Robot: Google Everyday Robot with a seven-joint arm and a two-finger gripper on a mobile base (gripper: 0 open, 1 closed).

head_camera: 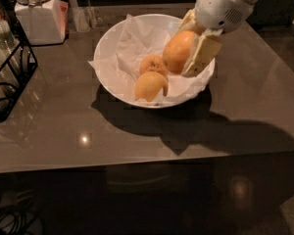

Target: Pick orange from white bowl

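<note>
The orange [177, 51] is round and deep reddish-orange. My gripper [192, 47] is shut on it and holds it a little above the paper, over the right side of the white bowl [110, 42]. One cream finger [201, 56] lies across the orange's right side; the other is behind it. The bowl is wide, glossy and lined with crumpled white paper [134, 43]. A paler yellow-orange fruit [150, 85] and a smaller dull fruit [153, 64] lie in the bowl's middle.
A white lidded jar [36, 14] stands at the back left. A black wire rack [9, 77] stands along the left edge. The bowl sits on a dark glossy table [245, 106] whose front edge runs across the lower part of the view.
</note>
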